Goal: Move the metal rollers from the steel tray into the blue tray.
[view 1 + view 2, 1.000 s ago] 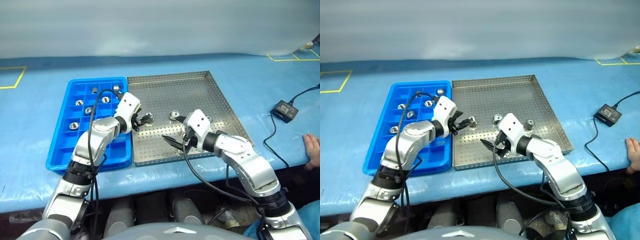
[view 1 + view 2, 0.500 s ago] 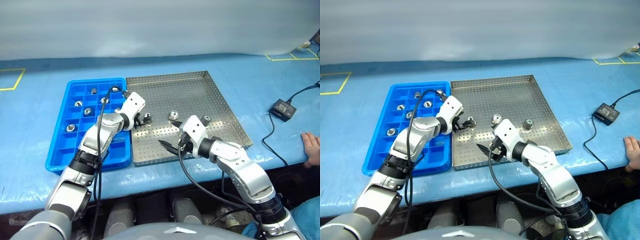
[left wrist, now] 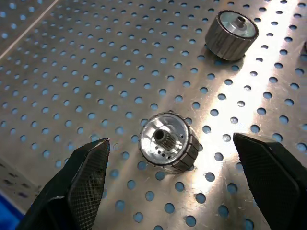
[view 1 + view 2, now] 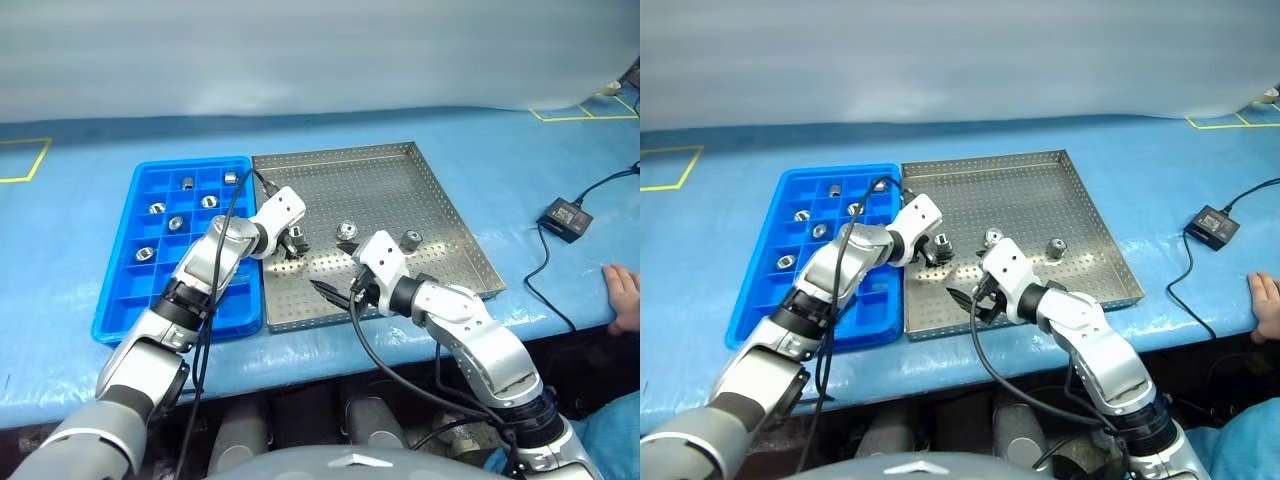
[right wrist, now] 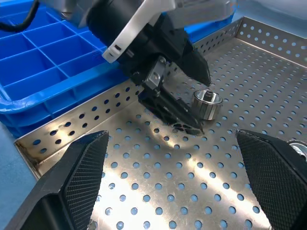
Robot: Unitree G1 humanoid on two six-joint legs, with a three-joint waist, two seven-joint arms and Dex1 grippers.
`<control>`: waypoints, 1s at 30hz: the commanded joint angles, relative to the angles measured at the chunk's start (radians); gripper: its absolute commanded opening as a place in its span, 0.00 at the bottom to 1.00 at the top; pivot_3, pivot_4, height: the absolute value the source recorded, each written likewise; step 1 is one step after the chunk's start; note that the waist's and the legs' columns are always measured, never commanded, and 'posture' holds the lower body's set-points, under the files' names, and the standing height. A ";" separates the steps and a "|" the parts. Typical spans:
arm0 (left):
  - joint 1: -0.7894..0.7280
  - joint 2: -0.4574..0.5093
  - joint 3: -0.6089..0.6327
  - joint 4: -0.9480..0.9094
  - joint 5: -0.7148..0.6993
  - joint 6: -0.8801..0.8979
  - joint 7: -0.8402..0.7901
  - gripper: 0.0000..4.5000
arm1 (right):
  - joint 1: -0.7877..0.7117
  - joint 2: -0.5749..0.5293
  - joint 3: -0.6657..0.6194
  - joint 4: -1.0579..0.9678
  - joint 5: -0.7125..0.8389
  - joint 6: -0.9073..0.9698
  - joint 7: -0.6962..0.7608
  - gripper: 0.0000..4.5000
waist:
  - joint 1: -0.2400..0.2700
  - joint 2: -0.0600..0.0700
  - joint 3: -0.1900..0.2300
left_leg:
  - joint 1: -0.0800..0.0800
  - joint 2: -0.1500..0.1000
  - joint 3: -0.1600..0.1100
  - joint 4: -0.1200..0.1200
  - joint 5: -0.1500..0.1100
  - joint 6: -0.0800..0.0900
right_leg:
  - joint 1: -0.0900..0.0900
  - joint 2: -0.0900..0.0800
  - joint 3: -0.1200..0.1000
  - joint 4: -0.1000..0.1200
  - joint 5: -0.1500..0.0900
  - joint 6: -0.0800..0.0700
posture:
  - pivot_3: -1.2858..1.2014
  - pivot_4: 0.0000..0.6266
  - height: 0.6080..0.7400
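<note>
Three metal rollers (image 4: 347, 232) sit on the steel tray (image 4: 440, 225). Left hand (image 3: 175, 179) is spread wide around one (image 3: 168, 142) at its 12 o'clock: centre it, then pinch and carry to blue tray (image 4: 130, 290). Right hand (image 5: 172, 184) hangs spread too.

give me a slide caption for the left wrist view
Open left pincer straddling a metal roller on the perforated steel tray, a second roller standing farther off.
</note>
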 commanded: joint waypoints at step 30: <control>0.189 0.069 0.303 -0.447 -0.199 0.135 -0.015 0.40 | -0.056 -0.078 0.006 0.070 -0.048 -0.020 0.076 1.00 | -0.013 -0.001 0.002 | -0.003 0.002 -0.001 -0.001 0.000 0.000 | -0.002 0.000 0.001 0.000 0.001 -0.001 | 0.47 0.24 1.00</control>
